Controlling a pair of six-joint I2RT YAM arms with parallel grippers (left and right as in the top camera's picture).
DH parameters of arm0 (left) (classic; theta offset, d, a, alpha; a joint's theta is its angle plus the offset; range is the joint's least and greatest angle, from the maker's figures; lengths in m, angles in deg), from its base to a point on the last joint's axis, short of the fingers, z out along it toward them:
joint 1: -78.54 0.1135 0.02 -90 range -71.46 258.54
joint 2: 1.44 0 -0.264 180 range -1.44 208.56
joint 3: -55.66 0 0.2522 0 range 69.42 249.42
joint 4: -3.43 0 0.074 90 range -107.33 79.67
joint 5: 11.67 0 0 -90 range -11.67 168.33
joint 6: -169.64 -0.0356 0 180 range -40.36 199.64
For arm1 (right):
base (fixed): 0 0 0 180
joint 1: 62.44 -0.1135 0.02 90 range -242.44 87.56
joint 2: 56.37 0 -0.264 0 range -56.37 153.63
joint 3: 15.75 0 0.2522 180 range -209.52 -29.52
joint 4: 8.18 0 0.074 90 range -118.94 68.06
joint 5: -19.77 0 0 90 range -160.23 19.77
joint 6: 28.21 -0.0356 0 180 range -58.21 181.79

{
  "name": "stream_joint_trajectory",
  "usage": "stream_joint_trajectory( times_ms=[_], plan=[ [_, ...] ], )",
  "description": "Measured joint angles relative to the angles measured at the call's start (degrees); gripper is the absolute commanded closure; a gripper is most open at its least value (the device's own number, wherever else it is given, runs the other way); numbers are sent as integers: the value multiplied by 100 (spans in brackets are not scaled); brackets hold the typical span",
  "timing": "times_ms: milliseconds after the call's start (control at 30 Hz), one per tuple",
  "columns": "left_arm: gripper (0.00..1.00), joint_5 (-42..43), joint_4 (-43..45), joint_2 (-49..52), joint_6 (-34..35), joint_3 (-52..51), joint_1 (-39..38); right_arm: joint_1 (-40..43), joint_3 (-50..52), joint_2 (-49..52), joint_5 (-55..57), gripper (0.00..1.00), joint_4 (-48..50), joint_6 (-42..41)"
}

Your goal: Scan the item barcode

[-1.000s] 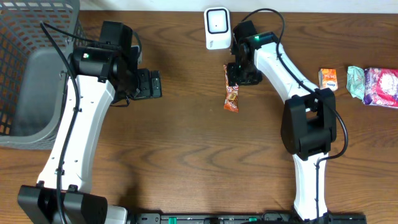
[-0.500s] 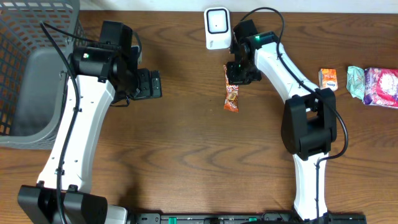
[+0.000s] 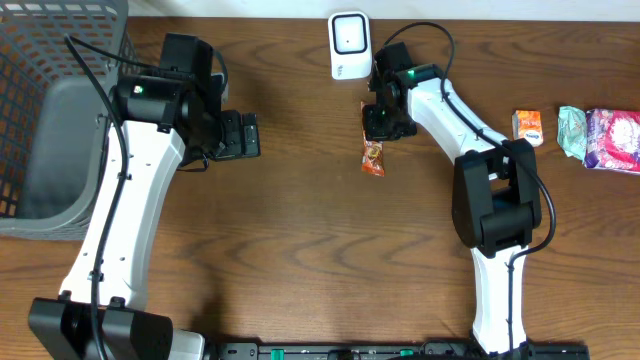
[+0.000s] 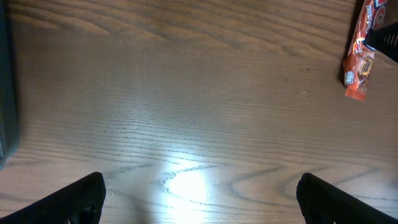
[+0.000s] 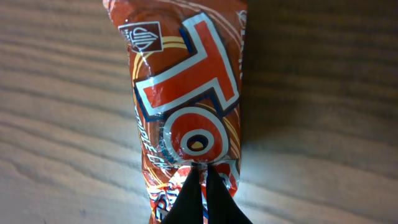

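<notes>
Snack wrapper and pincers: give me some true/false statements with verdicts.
1. The right pincer is shut on the snack wrapper. True.
2. The left pincer is shut. False: its fingers stand wide apart with nothing between them.
3. The white scanner sits at the table's far edge, close to the right pincer. True.
4. The snack wrapper lies in the basket. False: it is at the right pincer near the scanner, and the basket is at the far left.
5. Other packets lie at the table's right end. True.
</notes>
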Motion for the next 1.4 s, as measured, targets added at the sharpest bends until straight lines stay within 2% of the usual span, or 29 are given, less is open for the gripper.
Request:
stream_joint_trajectory(
  times_ms=[267, 467, 667, 967, 1133, 1400],
  plan=[
    [2, 0, -2, 0, 2, 0, 0, -116, 125, 0, 4, 99, 479, -94],
    [2, 0, 0, 0, 2, 0, 0, -190, 131, -4, 0, 99, 481, -114],
    [2, 0, 0, 0, 2, 0, 0, -179, 146, -256, -46, 99, 63, -205],
    [2, 2, -2, 0, 2, 0, 0, -181, 142, -1266, -101, 99, -654, -236],
    [2, 2, -2, 0, 0, 0, 0, -221, 142, -1032, -107, 99, -1045, -238],
    [2, 0, 0, 0, 2, 0, 0, -621, 155, -321, -105, 99, -953, -238]
  ],
)
